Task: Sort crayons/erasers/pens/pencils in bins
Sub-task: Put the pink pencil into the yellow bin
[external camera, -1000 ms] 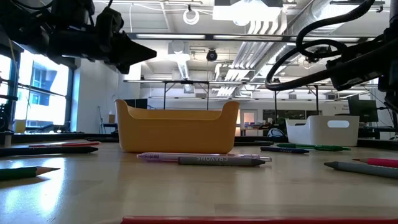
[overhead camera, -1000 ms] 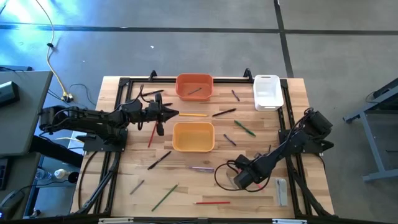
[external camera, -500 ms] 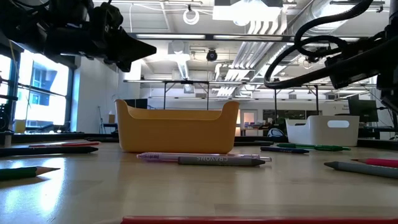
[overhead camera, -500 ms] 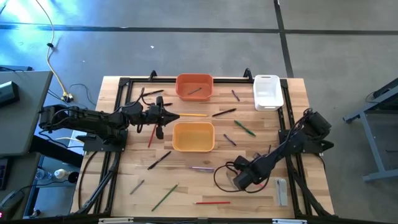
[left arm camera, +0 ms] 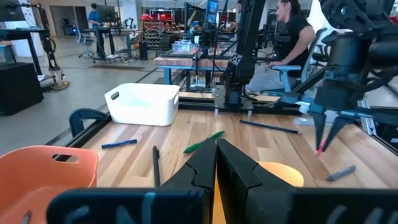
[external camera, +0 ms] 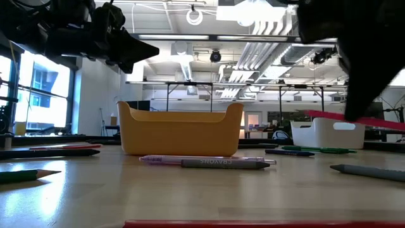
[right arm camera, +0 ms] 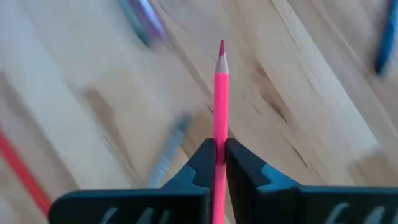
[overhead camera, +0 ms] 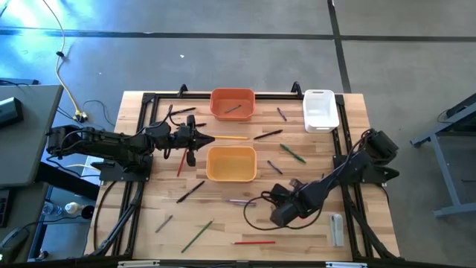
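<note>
Since before, right pincer (right arm camera: 221, 163) (apparently) raised

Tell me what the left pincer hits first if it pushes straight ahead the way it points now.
Probably nothing soon: the shut left pincer points above the yellow pencil, between the orange bin and yellow bin. Height is unclear.

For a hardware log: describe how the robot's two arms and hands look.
Both arms are dark, jointed and slim. The left hand ends in two black, pointed, wedge-shaped fingers. The right hand has matching black fingers, and a black cable loops beside it.
</note>
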Robot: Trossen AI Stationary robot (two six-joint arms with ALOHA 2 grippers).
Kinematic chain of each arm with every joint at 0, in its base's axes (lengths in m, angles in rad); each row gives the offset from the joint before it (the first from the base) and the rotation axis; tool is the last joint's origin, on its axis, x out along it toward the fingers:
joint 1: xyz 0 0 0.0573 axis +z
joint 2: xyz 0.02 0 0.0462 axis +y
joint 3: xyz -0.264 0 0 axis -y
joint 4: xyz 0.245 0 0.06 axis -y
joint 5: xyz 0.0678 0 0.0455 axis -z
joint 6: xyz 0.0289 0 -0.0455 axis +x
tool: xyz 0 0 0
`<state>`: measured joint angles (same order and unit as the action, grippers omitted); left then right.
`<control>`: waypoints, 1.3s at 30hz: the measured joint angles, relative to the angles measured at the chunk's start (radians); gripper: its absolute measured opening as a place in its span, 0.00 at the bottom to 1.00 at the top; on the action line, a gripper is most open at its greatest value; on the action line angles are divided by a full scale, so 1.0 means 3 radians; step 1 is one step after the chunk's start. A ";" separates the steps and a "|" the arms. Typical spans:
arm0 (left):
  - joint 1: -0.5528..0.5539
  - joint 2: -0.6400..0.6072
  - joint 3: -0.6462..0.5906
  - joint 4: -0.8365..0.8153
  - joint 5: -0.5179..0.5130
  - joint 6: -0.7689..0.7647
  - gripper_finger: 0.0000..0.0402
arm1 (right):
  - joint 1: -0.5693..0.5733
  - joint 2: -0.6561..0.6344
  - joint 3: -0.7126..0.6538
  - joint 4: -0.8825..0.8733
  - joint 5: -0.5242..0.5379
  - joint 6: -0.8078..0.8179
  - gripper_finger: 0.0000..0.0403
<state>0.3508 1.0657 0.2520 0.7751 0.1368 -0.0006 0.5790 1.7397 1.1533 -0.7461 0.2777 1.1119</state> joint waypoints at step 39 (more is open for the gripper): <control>0.0785 -0.0059 0.0000 0.0053 -0.0252 -0.0030 0.00 | -0.2012 0.0552 0.0464 0.2468 -0.0484 -0.2899 0.03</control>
<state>0.5864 1.0481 0.2520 0.7909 0.0613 -0.0094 -0.0247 1.9054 1.2926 -0.0057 0.1325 0.2420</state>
